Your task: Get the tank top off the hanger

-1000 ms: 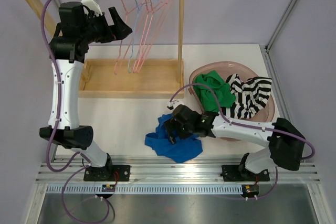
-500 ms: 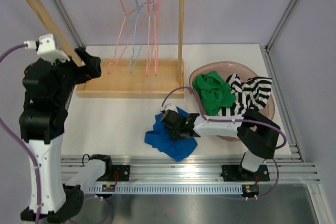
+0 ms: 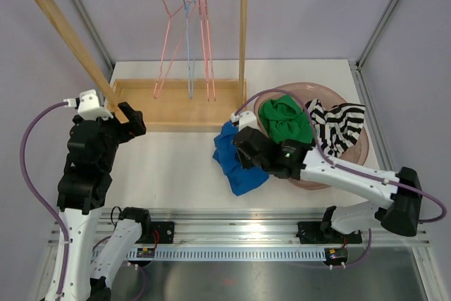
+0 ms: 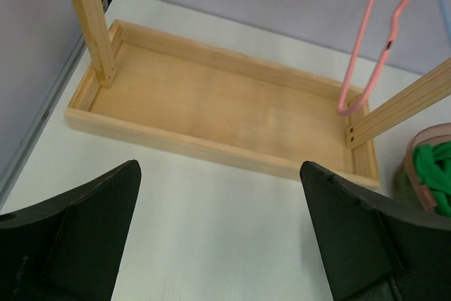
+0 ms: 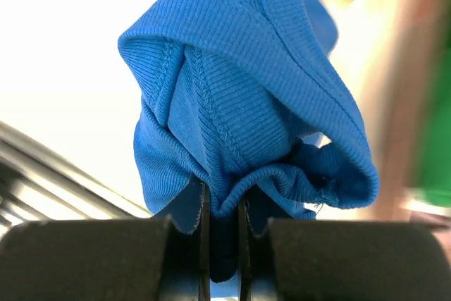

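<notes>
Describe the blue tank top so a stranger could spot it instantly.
Find the pink basin on the right side of the table. Just left of its rim is the tank top, crumpled and pinched in the right gripper. It is the only solid blue piece. In the basin are a green garment and a striped garment.

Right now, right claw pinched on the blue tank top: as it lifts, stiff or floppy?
Likely floppy: the blue tank top bunches in soft folds at the right claw. Probably light, as it looks a thin ribbed knit. The part hanging below the claw would probably trail and drape rather than hold shape.
</notes>
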